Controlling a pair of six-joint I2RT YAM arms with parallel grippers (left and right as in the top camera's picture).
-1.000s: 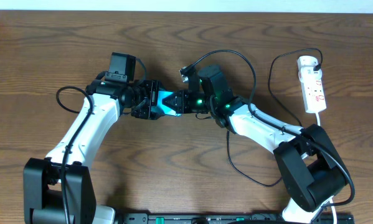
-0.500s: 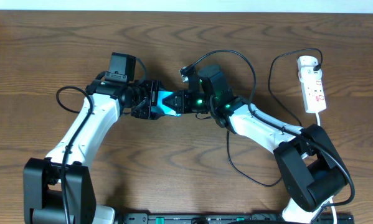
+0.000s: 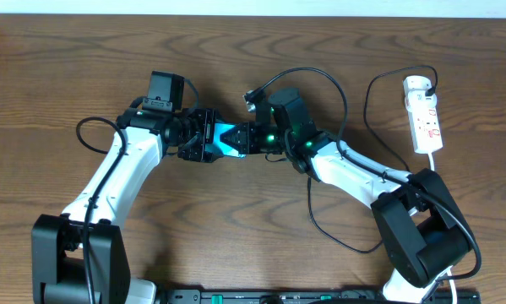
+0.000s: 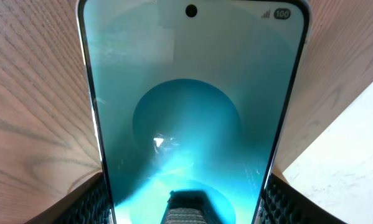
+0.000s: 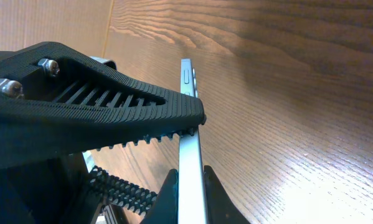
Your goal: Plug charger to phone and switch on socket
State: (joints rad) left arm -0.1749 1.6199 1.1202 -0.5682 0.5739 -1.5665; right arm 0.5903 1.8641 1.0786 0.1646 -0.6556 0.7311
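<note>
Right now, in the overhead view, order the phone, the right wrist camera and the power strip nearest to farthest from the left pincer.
1. phone: held in the left pincer itself.
2. right wrist camera: just right of the phone.
3. power strip: far right side.

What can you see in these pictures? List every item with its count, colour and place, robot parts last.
table: one, brown wood, beneath everything.
phone: one, light blue screen, mid-table between the two grippers.
power strip: one, white with red marks, far right.
charger cable: one, thin black, looping left of the power strip.
left gripper: one, black, shut on the phone's sides.
right gripper: one, black, shut, at the phone's other end.
</note>
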